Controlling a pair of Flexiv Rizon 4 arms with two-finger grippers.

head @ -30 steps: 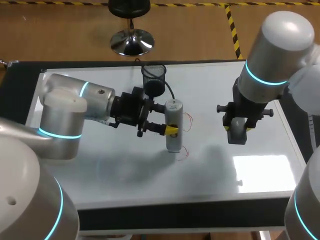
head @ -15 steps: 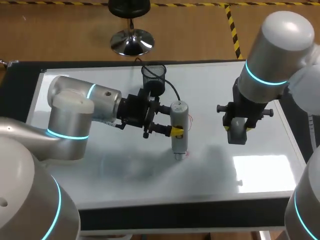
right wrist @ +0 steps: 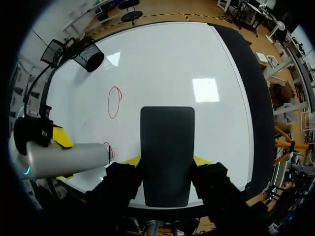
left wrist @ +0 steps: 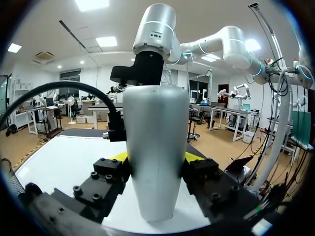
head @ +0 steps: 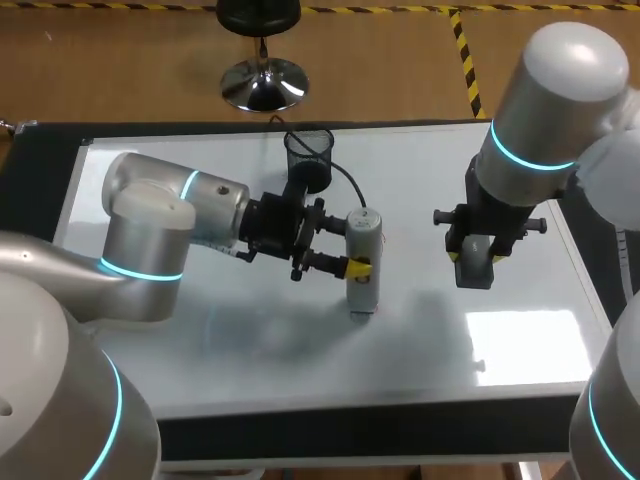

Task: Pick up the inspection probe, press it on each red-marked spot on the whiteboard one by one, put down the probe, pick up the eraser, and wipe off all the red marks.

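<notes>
left gripper (head: 352,267) grips the probe (head: 363,235), tip at a red mark (right wrist: 109,150); right gripper (head: 472,258) grips the eraser (right wrist: 167,142).

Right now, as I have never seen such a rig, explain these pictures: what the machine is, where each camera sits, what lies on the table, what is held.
This is a two-armed robot at a table. The head view looks down from above; each round picture comes from a camera on one wrist. On the table lies a whiteboard with red marks and a black mesh cup. The left gripper holds a grey probe upright, tip at a red mark. The right gripper holds a dark eraser above the board.
</notes>
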